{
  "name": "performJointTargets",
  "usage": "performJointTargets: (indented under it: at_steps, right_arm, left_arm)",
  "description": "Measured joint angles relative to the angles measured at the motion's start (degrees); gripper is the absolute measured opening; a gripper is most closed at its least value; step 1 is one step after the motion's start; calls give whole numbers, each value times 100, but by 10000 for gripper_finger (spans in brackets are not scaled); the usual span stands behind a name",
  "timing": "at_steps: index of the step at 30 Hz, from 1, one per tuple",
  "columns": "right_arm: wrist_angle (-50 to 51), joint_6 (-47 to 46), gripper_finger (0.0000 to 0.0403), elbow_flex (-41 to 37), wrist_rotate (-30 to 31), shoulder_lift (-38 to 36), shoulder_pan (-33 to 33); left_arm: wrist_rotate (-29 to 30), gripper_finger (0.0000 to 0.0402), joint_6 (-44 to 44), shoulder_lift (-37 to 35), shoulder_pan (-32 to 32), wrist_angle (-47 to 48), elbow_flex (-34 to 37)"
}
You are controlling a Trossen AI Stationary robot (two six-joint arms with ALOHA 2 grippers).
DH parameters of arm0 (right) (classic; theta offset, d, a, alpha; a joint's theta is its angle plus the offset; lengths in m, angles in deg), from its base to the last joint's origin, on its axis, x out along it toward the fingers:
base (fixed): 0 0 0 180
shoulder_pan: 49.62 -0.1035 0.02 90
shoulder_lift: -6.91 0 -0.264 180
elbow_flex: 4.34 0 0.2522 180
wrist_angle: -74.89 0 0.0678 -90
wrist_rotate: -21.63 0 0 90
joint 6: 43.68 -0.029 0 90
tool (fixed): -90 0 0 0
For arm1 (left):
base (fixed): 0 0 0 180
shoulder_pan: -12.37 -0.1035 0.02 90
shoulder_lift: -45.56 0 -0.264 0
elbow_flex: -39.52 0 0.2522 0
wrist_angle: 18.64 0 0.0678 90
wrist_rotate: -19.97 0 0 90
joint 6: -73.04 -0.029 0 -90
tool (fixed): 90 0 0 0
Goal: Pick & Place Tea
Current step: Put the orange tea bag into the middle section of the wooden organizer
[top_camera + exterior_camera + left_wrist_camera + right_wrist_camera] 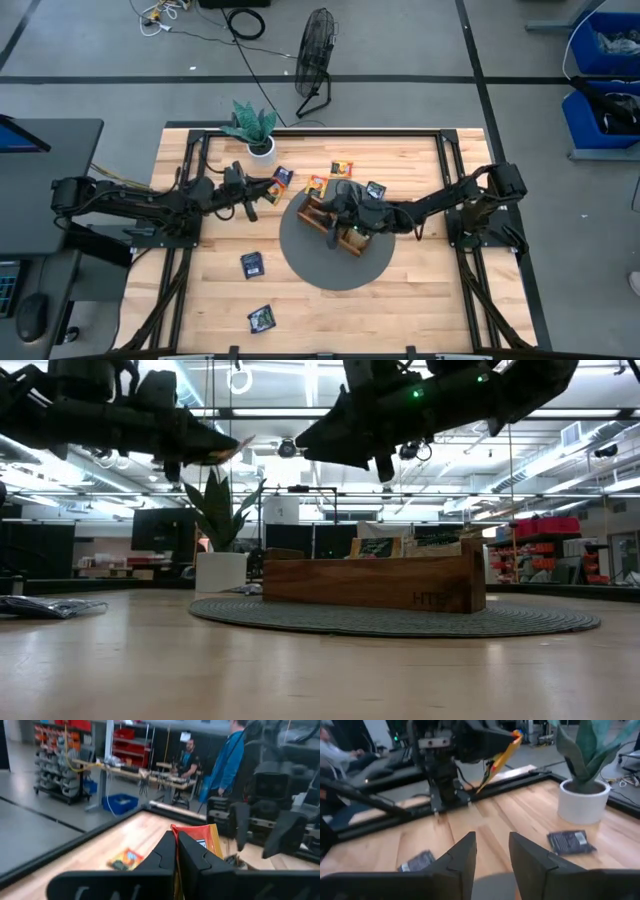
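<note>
The left gripper (pixel 176 851) is clamped on a flat orange-yellow square tea sachet (pixel 201 839), holding it on edge and off the table, above the bare wood between the small potted plant in a white pot (pixel 254 130) and the round grey mat (pixel 300 258). From that gripper the long wooden divided tray (pixel 347 242) lies off toward the right arm, close by, its long axis running diagonally across the mat; the carried sachet has only to travel that short way, and the right arm is the one to bring it, taking it over from the left. The right gripper (pixel 492 851) hangs directly over the tray with its fingers parted and nothing between them. Counting from above: one sachet in the grip; three loose ones near the tray's far side, two orange-yellow (pixel 342 168) and one dark (pixel 376 189); one dark by the plant (pixel 283 176); two dark ones (pixel 252 264) on the near wood. Some sachets stand in the tray, though their number cannot be made out.
</note>
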Motion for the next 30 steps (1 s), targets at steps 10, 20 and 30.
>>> performJointTargets:
  at_steps: [10, 20, 30]
  right_arm:
    - [-187, 294, 126, 541, -449, 52, 278]
    - [332, 446, 126, 1326, -442, 604, 394]
    - [263, 447, 126, 1934, -729, 1173, 510]
  left_arm:
    - [389, 4, -183, 60, 163, -336, -2]
    - [401, 5, -382, 98, 163, -627, -9]
    - [422, 4, -642, 98, 161, -791, -9]
